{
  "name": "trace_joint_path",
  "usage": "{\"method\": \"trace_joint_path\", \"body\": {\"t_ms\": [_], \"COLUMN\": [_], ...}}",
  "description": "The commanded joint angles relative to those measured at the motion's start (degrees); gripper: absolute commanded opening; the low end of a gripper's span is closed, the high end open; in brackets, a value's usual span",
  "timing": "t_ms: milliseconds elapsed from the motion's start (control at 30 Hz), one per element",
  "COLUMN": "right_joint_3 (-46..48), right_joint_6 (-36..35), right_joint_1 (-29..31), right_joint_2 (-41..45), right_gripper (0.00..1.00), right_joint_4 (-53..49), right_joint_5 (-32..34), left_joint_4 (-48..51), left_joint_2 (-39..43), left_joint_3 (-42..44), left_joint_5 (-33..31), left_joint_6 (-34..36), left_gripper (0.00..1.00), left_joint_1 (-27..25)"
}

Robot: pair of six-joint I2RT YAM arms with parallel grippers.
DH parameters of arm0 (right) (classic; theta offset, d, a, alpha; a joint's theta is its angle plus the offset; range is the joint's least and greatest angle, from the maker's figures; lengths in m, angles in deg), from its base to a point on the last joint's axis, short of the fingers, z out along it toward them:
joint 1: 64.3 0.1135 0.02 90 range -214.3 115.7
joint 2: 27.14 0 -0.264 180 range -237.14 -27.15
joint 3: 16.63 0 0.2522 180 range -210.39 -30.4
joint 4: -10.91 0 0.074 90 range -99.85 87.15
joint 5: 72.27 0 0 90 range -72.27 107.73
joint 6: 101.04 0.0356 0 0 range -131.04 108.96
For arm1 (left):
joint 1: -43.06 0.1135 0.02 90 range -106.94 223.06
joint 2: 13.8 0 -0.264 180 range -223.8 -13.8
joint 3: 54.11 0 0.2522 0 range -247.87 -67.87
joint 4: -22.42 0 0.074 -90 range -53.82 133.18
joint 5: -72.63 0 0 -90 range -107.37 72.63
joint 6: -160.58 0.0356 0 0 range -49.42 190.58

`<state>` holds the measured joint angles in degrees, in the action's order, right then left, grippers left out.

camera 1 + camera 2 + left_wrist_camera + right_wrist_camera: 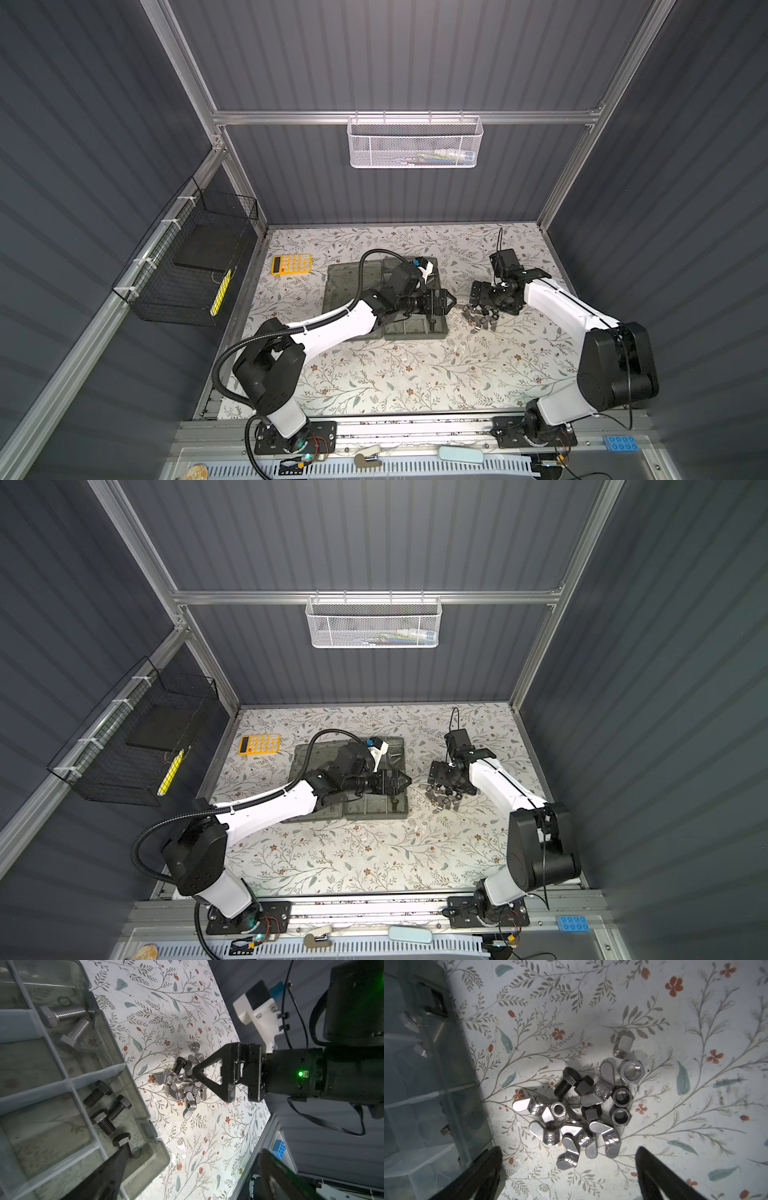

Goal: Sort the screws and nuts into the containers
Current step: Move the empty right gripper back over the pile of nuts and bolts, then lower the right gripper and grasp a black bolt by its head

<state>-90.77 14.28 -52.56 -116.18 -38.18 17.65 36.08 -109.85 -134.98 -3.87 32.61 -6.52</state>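
A pile of hardware [583, 1111] lies on the floral mat just right of the organizer case [415, 330]. It holds a black screw [565, 1082], silver and black hex nuts [631, 1072] and several silver wing nuts [537, 1107]. My right gripper [569, 1167] hangs open directly over the pile [482, 320], with nothing between its fingers. My left gripper [191, 1176] is open and empty at the case's right edge [452, 300], pointing at the pile [187, 1086]. One of the containers [68, 1028] holds silver screws; a neighbouring cell [116, 1118] holds several black screws.
A yellow calculator [291, 264] lies at the back left of the mat. The case's flat lid [340, 282] sits under my left arm. A white mesh basket [415, 143] hangs on the back wall and a black wire basket [187, 266] on the left wall.
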Motion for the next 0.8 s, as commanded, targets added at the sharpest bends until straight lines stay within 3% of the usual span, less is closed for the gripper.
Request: {"method": "trace_joint_path", "body": {"t_ms": [0,467,767], "right_joint_3": [1.1,-4.3,-6.3], "right_joint_6": [-1.1,-2.0,-1.8], "right_joint_1": [-0.8,-1.5,-1.4], "right_joint_2": [-1.9,-9.4,-13.8], "right_gripper": [0.98,0.66,0.56], "right_joint_4": [1.7,2.8,3.4], "right_joint_5": [-1.4,-3.7,-5.9], "left_joint_4": [-2.5,-4.0,-4.7], "left_joint_2": [-2.2,-8.5,-9.2], "left_joint_3": [-2.0,-5.0,-4.2], "left_joint_5": [2.7,7.2,8.1], "left_joint_6": [0.1,1.2,1.0], "left_gripper": [1.0,1.0,1.0], "left_joint_1": [-0.2,-0.2,-0.1]}}
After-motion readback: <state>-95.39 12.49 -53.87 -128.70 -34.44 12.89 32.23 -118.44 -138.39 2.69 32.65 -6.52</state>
